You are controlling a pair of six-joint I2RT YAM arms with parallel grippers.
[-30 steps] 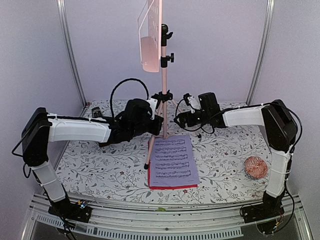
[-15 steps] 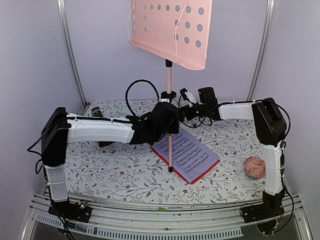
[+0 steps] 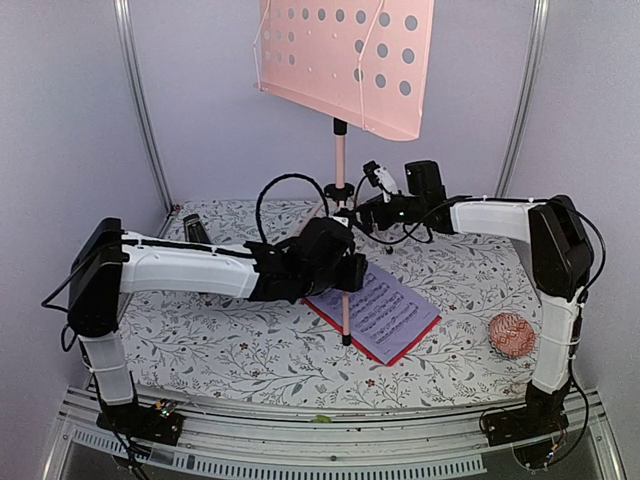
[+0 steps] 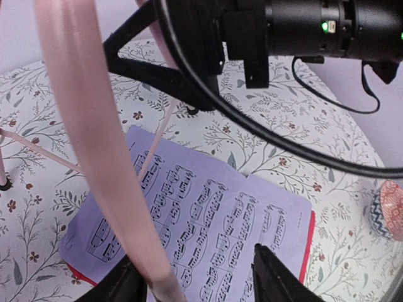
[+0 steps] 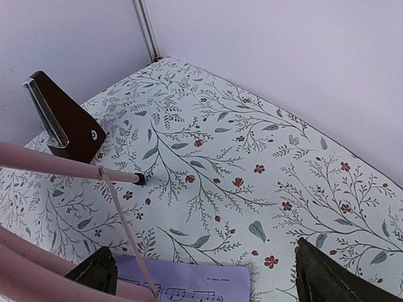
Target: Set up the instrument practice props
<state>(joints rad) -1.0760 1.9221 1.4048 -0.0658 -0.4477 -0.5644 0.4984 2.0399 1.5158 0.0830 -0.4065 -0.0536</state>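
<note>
While one stand (image 3: 339,165) rises upright mid-table, its one perforated desk (image 3: 345,55) high at the top, the left claw (image 3: 345,272) sits low about its front leg (image 4: 97,145). The jaws are part-open, with the pink tube between the fingers (image 4: 272,280), close against one and clear of the other, so nothing is clamped. The right claw (image 3: 362,215) hangs just right of the tripod hub (image 3: 338,190), jaws spread wide and holding nothing. Two sheets (image 3: 378,312) lie flat on the flowered cloth (image 3: 220,340), lilac on red, the red showing only along the edges. They lie right under the left claw, and the front leg's foot rests at their near-left edge. One metronome (image 5: 63,119) stands in the far-left corner, behind the left arm (image 3: 190,268), well apart from both claws. One patterned bowl (image 3: 510,335) rests near-right, beside the right arm (image 3: 500,215).
</note>
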